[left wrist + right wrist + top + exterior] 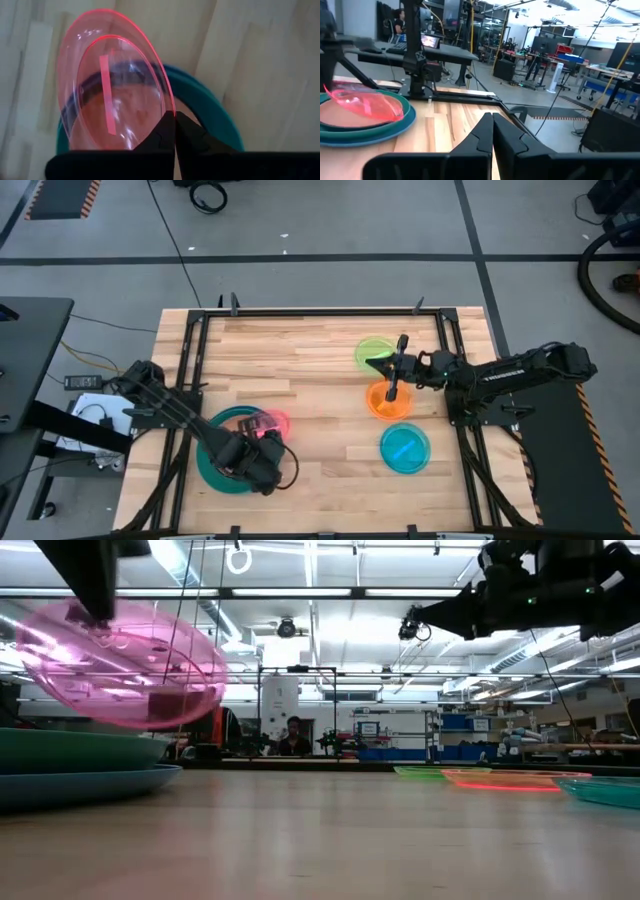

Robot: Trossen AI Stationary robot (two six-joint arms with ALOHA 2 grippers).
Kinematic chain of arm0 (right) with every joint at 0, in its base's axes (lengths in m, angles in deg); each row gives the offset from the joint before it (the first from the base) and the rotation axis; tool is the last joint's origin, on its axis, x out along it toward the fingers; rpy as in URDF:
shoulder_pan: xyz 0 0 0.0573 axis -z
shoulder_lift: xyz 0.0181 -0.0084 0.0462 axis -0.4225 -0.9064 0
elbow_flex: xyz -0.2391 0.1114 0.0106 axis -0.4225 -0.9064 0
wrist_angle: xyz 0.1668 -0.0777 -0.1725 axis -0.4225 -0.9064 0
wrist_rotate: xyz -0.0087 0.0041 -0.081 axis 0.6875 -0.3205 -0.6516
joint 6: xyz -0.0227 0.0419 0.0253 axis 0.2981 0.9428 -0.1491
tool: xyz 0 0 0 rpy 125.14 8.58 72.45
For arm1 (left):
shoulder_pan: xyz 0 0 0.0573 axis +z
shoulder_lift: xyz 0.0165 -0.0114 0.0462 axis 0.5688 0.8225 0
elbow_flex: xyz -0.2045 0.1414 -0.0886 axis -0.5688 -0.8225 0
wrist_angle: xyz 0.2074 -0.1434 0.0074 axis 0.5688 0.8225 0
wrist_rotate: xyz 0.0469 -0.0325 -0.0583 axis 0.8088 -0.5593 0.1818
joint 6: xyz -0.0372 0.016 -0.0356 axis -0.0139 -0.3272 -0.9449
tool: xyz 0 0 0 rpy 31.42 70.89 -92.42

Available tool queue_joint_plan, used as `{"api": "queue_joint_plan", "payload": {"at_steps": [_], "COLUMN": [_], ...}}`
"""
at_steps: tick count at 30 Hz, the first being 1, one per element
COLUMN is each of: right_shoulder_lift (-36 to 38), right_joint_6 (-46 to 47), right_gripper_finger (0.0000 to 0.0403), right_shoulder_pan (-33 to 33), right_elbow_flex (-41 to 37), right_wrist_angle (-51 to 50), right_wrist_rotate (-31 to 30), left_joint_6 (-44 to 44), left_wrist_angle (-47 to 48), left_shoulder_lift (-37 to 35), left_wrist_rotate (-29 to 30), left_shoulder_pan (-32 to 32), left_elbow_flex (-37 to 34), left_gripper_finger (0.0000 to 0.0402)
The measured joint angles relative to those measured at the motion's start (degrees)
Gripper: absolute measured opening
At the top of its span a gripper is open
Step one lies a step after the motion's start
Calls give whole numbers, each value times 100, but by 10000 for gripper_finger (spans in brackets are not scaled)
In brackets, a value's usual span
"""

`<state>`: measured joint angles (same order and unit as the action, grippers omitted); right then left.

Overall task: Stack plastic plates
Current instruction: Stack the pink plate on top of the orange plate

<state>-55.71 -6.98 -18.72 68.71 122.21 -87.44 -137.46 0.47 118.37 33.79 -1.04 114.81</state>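
Observation:
A translucent pink plate (270,423) (120,650) hangs tilted above a stack of large plates (218,458) (75,768) near the table's near-left corner. My left gripper (256,442) (175,117) is shut on it. The stack shows a teal and a blue rim with a tan plate (342,114) inside. Green (373,350), orange (388,402) and cyan (404,447) small plates lie flat on the table's right half. My right gripper (392,388) (492,122) is shut on nothing and hovers above the green plate. My left gripper pinches the pink plate's rim (172,106) between its two fingers, at the edge of the plate nearest the arm. The fingers (95,600) come down from above. The plate is lifted clear and tilted, hanging over the stack without touching it.
A black frame (300,311) runs around the wooden table. Bare wood lies between the stack and the three small plates, and along the far side. In the room beyond, a person (293,735) sits at a desk.

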Motion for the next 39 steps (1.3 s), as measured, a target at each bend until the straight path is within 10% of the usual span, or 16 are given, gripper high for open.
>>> {"api": "queue_joint_plan", "payload": {"at_steps": [11,39], "right_shoulder_lift": [1,0], "right_joint_6": [262,447], "right_gripper_finger": [11,11], "right_shoulder_pan": [30,30], "right_elbow_flex": [0,0], "right_wrist_angle": [-9,-51], "right_wrist_rotate": [188,293], "left_joint_6": [-1558,-1651], "left_wrist_angle": [347,785], "left_shoulder_lift": [137,1119], "left_wrist_rotate": [-904,-1163], "left_shoulder_pan": [-384,-505], "left_elbow_flex": [228,173], "left_gripper_finger": [6,65]}}
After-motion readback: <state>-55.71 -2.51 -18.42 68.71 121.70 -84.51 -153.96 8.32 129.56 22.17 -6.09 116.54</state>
